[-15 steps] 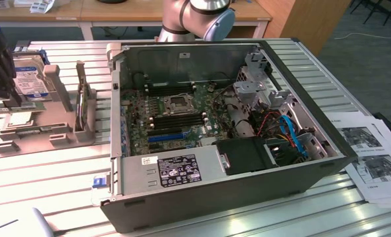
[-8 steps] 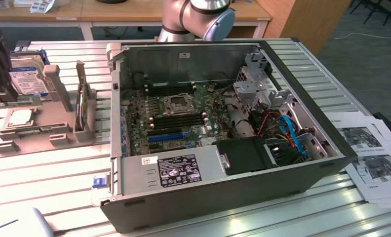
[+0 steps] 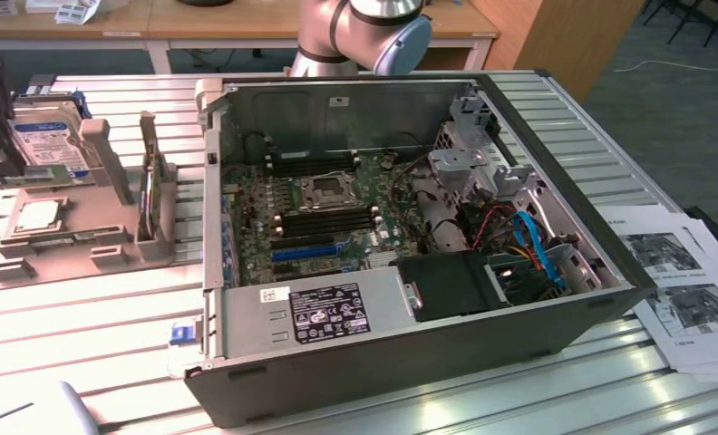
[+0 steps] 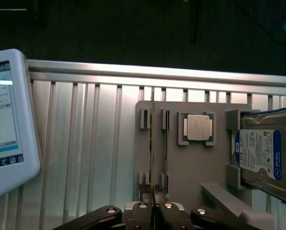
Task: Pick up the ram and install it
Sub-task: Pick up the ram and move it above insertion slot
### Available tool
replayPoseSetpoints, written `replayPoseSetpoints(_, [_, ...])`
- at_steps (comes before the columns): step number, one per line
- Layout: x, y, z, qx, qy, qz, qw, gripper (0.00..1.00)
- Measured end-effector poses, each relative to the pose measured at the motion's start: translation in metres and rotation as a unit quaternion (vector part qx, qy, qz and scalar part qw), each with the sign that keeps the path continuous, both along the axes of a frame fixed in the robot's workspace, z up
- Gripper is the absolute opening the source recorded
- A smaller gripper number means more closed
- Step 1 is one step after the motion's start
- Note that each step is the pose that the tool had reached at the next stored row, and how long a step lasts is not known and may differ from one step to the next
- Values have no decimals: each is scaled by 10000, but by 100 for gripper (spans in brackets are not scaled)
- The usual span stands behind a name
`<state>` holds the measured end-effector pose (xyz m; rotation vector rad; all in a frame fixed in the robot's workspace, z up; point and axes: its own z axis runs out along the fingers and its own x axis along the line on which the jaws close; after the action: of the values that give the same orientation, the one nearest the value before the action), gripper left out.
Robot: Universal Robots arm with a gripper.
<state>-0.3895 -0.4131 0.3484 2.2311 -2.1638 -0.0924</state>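
1. Closest to the wrist camera you see the gripper [image 4: 153, 194]. Its two fingers [image 4: 146, 197] are pressed together on the thin edge of the ram [image 4: 152, 153], so it is grasping the ram.
2. You look at the ram from its edge, as a narrow line running away from the fingers over the grey holder [image 4: 191, 167]. I cannot tell you if it is lifted out of its slot or sits in it.
3. Just beside it a second stick [image 4: 166, 148] stands in the holder, parallel to the ram.
4. Further along the holder you find a square processor [image 4: 198, 128] lying flat. After it comes a hard drive [image 4: 263, 153] with a blue and white label.
5. The holder lies on a ribbed metal table [image 4: 85, 143]. A white tablet [image 4: 4, 129] with a lit screen is apart from the holder.
6. In the exterior view the holder is at the left of the frame and the open computer case [image 3: 456, 362] takes the centre. The ram is outside the case.
7. Inside the case, nearest to you is the power supply [image 3: 323, 313], then the blue slot [image 3: 305, 251], then the black memory slots [image 3: 323, 222].
8. At the top centre of the frame, behind the case, stands the arm [image 3: 359, 32].
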Motion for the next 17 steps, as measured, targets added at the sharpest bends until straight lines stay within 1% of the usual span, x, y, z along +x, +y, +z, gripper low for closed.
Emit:
replayPoseSetpoints(7, [0,0,85,0,0,0,10000,12])
replayPoseSetpoints(13, [0,0,220,-1,0,0,10000,12])
replayPoseSetpoints(17, [0,0,292,-1,0,0,10000,12])
